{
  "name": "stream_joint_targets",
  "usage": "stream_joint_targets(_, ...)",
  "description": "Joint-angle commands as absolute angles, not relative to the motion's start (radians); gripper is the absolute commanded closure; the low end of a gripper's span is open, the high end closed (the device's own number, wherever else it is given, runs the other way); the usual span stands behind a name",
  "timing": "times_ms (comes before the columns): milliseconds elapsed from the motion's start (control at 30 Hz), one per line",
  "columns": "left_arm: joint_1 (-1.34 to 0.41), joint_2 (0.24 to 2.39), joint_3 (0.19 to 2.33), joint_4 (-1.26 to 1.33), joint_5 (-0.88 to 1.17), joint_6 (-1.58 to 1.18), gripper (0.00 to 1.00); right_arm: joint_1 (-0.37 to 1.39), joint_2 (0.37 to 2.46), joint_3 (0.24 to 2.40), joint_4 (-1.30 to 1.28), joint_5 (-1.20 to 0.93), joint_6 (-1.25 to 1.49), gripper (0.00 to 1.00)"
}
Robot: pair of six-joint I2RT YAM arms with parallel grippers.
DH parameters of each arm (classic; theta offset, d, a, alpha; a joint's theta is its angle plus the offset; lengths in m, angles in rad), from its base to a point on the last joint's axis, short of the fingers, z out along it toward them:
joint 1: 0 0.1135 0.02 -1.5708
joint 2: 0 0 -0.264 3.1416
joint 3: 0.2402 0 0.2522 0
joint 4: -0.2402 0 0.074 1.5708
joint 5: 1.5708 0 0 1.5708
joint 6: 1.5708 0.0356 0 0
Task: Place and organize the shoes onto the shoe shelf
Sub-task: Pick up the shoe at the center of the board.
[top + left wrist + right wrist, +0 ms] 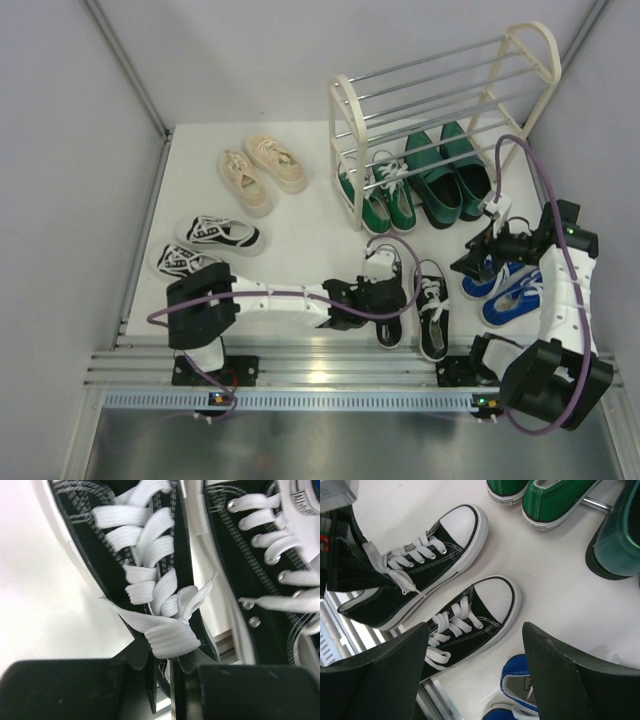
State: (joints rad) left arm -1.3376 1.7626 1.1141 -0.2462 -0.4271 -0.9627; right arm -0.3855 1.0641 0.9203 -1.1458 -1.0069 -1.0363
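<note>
Table [300, 225] fills middle of top frame; rack [345, 150] stands on it, upper right. Loafers [450, 180] on table under rack's right half. Laced pair [385, 205] just left of loafers, sticking out below rack's front. Chunky sneakers [262, 170] left of rack, upper centre, side by side. Flat sneakers [215, 235] below them at left, one ahead of other. Low-tops [432, 310] lower centre, side by side. Left low-top [388, 325] under left gripper [172, 680]. Last pair [500, 290] right of low-tops, lower right.
</note>
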Motion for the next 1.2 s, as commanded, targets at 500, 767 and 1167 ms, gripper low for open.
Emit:
stream_joint_targets(500, -1.428, 1.414, 1.034, 0.038, -0.551, -0.769, 1.0, -0.008, 1.039, 0.968, -0.678, -0.962, -0.055, 0.12)
stream_joint_targets(767, -1.428, 1.43, 1.075, 0.101, -0.531, -0.738, 1.0, 0.087, 1.028, 0.884, -0.586, -0.859, 0.081, 0.11)
stream_joint_targets(1167, -1.427, 1.434, 1.034, 0.261, -0.451, -0.669, 0.91, 0.087, 1.071, 0.971, -0.656, -1.074, 0.02, 1.0)
